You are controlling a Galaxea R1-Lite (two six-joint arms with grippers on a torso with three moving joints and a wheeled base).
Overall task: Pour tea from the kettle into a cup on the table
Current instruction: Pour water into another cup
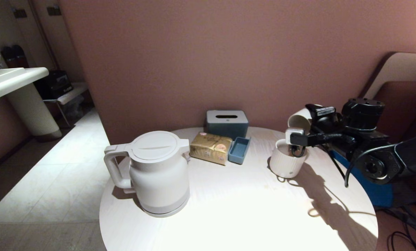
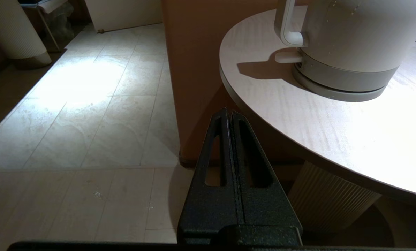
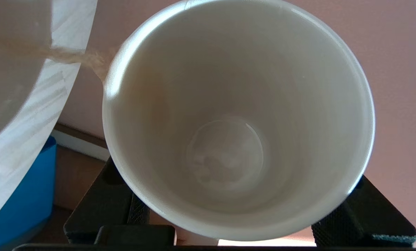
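The right claw (image 1: 310,127) grips the cup (image 1: 299,120), tipped on its side in the air above the ribbed mug (image 1: 287,163) near the worktop's (image 1: 249,209) right edge; the cup is pouring out tea and looks light, smooth and breakable, so a firm hold round its wall suits it. The kettle (image 1: 155,172) stands near the left edge, lid on; probably heavy and rigid, best taken by its loop handle (image 1: 113,169). The left claw (image 2: 228,118) hangs closed and empty beside the worktop's left edge

White kettle (image 1: 159,172), grey-banded; white cup (image 3: 239,118); blue tray (image 1: 239,150).
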